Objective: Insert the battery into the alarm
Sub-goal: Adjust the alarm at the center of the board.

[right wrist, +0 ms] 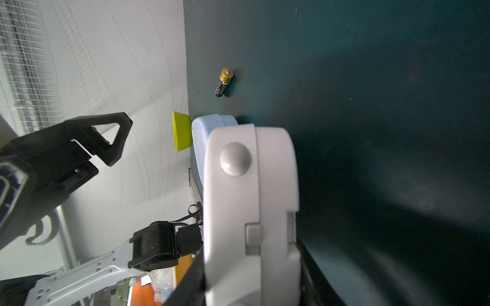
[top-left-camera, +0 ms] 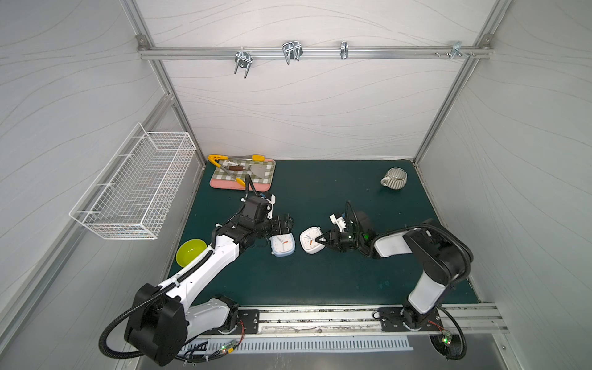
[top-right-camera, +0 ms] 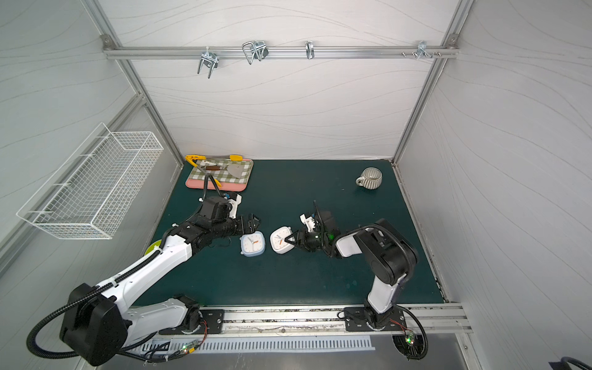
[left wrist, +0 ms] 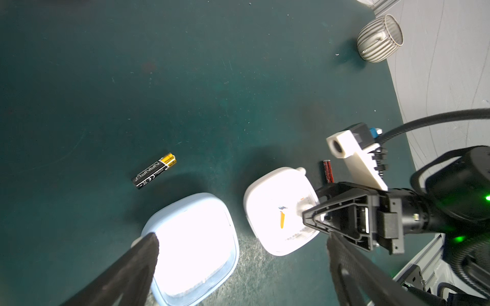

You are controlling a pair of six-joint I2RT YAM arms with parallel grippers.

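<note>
Two alarm clocks lie face up mid-mat. The white alarm clock (top-left-camera: 307, 241) (top-right-camera: 278, 241) (left wrist: 275, 212) (right wrist: 252, 185) has my right gripper (top-left-camera: 320, 239) (top-right-camera: 289, 238) (right wrist: 249, 265) shut on its right edge, one finger over the face and one under the back. Just left of it lies the blue alarm clock (top-left-camera: 282, 246) (top-right-camera: 253, 245) (left wrist: 191, 243). My left gripper (top-left-camera: 284, 224) (top-right-camera: 253, 222) (left wrist: 241, 243) hangs open just behind it, holding nothing. A black-and-gold battery (left wrist: 154, 171) (right wrist: 224, 82) lies loose on the mat beyond the blue clock. A red battery (left wrist: 328, 171) lies behind the white clock. Neither battery shows in the top views.
A striped mug (top-left-camera: 394, 177) stands at the back right. A pink tray (top-left-camera: 221, 185) with a checked cloth and utensils is at the back left. A green bowl (top-left-camera: 191, 251) sits by the left arm, and a wire basket (top-left-camera: 134, 185) hangs on the left wall.
</note>
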